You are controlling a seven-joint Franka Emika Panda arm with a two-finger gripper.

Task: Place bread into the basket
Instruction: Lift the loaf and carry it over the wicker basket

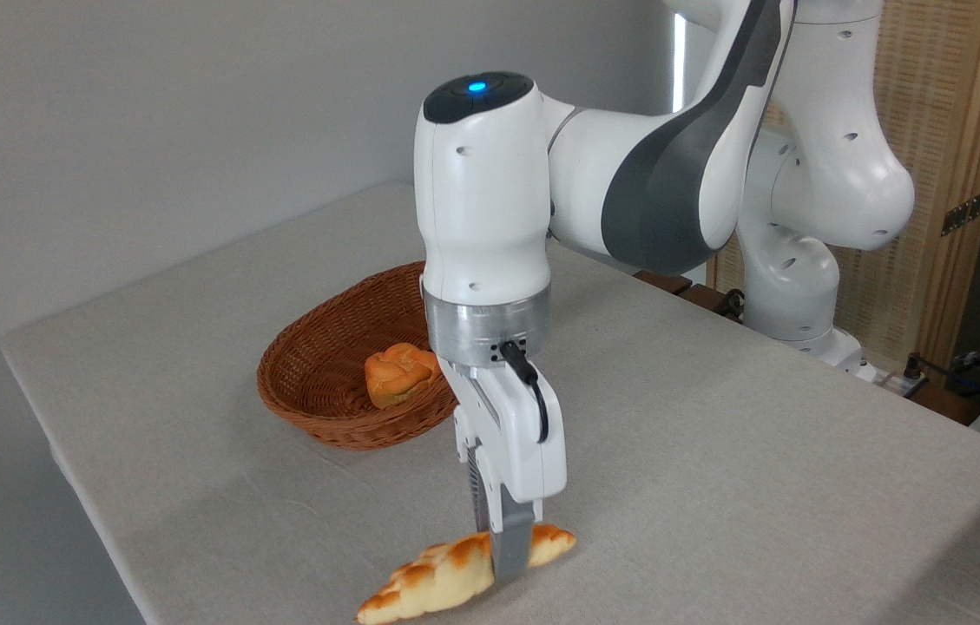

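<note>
From the fixed camera, I see my gripper (509, 555) reaching straight down at the near edge of the table (715, 451), its fingers (510, 545) closed across the bread (455, 575), pinching it a little to the right of its middle. The loaf sits at the table surface or barely above it; I cannot tell whether it has left the cloth. Its long axis runs from lower left to upper right in the picture, one pointed end aimed toward the near table edge and the blunter browned end poking out to the right of my fingers. My grip crosses that axis roughly at right angles. I judge the bread to be light and soft, with a crust that would dent or crack under a hard squeeze, so a gentle hold is enough. Because more of the loaf hangs on the left side, I expect that end may droop or swing when it is carried. The basket (316, 365) stands well apart, farther back and to the left, partly hidden behind my wrist, with a small orange bun (398, 373) already lying inside it. The loaf looks about two thirds as long as the basket, so I would line it up with the oval.
</note>
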